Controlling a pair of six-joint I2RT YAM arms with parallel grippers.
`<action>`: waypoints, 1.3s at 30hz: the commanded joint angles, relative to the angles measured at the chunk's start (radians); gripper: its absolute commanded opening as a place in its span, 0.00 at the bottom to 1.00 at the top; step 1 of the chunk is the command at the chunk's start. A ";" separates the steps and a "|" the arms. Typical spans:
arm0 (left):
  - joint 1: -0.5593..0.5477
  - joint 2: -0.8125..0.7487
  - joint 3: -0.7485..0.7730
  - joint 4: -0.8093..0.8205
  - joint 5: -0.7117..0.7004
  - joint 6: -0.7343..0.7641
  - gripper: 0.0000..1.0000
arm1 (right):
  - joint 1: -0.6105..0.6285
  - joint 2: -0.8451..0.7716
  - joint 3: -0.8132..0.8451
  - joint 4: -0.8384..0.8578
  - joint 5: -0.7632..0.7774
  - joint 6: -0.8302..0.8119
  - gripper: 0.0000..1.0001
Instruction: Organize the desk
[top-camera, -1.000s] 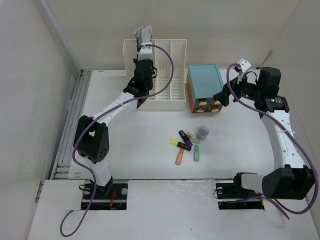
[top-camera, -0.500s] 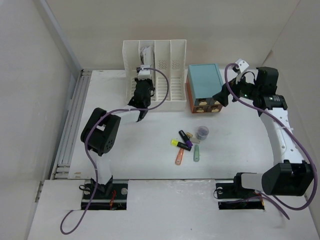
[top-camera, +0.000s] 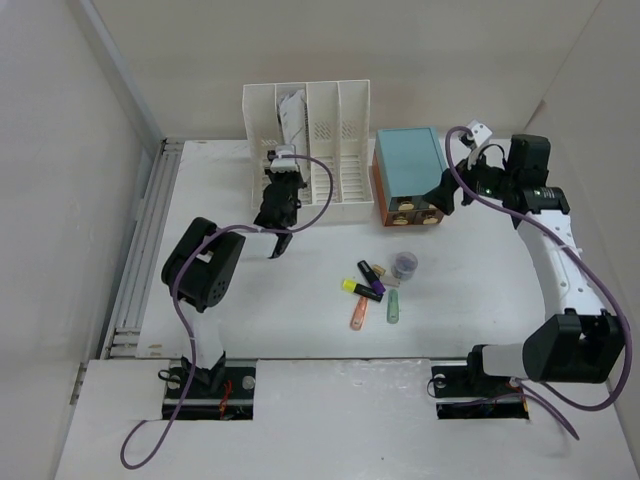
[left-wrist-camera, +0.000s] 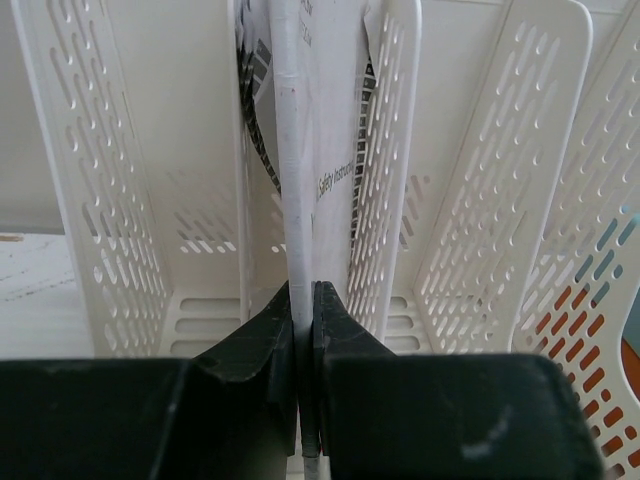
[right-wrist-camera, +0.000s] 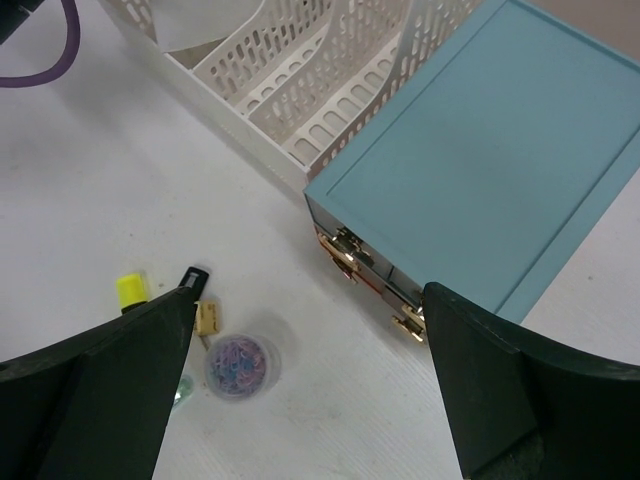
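Observation:
The white desk (top-camera: 300, 320) holds a white slotted file rack (top-camera: 335, 150) at the back. A white printed booklet (top-camera: 292, 108) stands in the rack's second slot from the left. My left gripper (top-camera: 281, 160) is at the rack's front, shut on the booklet's near edge (left-wrist-camera: 305, 200); its jaws (left-wrist-camera: 305, 305) pinch the paper. My right gripper (top-camera: 447, 192) is open and empty, hovering over the desk just in front of the teal-topped drawer box (top-camera: 408, 160). In the right wrist view the gripper (right-wrist-camera: 308, 295) frames the box's front (right-wrist-camera: 480, 170) and the bare desk.
Several highlighters (top-camera: 366, 288) and a small round tub of coloured clips (top-camera: 405, 265) lie mid-desk; the tub also shows in the right wrist view (right-wrist-camera: 240, 362). A ridged metal rail (top-camera: 140, 260) runs along the left edge. Walls close in on the left, back and right.
The booklet went from above the rack down into its second slot. My left arm folded back toward the near side, still gripping it. The right arm barely moved.

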 joint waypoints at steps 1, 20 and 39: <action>-0.010 0.011 0.013 0.330 0.006 0.058 0.00 | -0.004 0.013 0.000 -0.011 -0.044 -0.029 1.00; -0.010 0.058 0.130 0.350 -0.013 0.175 0.00 | -0.004 0.042 0.019 -0.049 -0.073 -0.057 1.00; -0.071 -0.066 0.040 0.177 -0.117 0.086 0.71 | -0.004 0.061 0.028 -0.068 -0.101 -0.075 1.00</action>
